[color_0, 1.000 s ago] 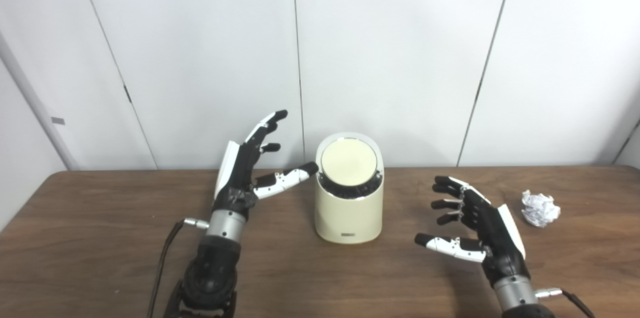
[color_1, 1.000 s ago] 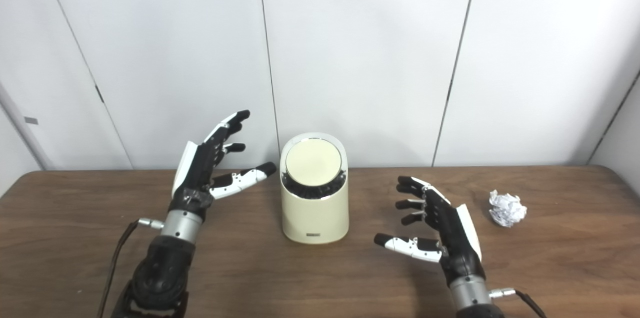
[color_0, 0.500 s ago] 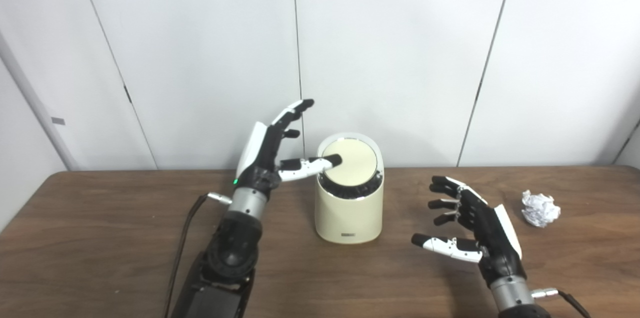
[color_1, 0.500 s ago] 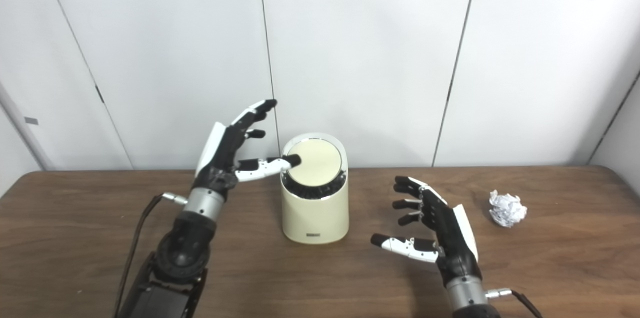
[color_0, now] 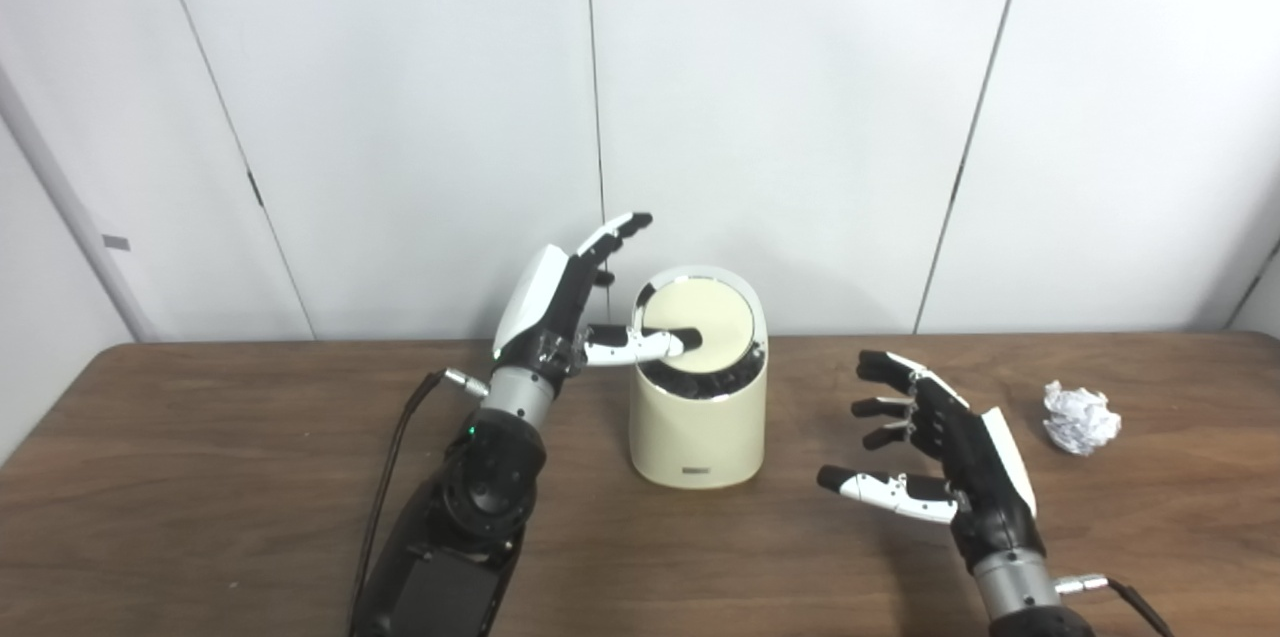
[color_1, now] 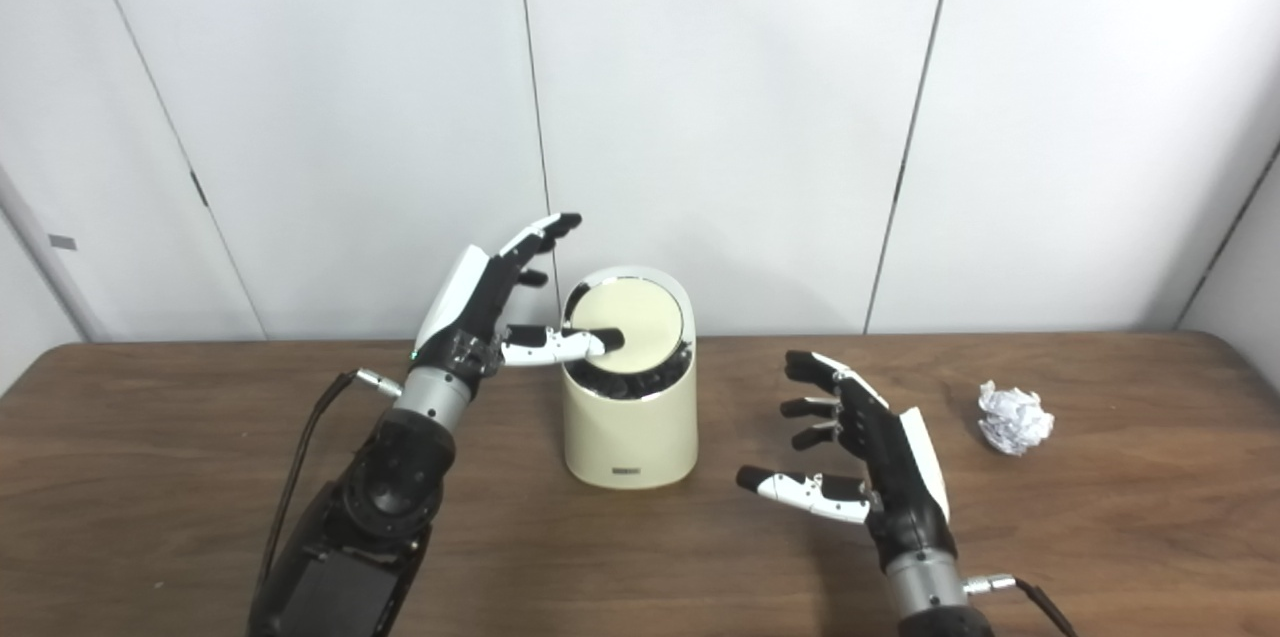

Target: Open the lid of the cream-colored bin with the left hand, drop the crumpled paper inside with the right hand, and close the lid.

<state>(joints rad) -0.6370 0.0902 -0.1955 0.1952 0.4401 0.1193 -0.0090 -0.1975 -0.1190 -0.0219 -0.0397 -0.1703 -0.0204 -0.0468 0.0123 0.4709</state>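
- Left eye view: the first step is in hand. The left hand [color_0: 560,302] is spread and holds nothing; its thumb lies across the round lid [color_0: 700,319] of the cream-colored bin [color_0: 698,417], tip near the lid's middle, while the other fingers point up and away behind the rim. The lid's near edge still sits shut, with the dark glossy rim below it, so I judge it has yet to give.
- The next move likely calls for more downward pressure, or a swing, to free the opening, then holding it so.
- Right eye view: the right hand [color_1: 865,457] hovers over the table [color_1: 150,477] to the right of the bin, fingers apart and empty. The crumpled paper [color_1: 1015,417] lies on the table well to the right of that hand, untouched.
- Nothing stands between the right hand and the paper. The left thumb itself crosses the opening, which could hinder the drop.
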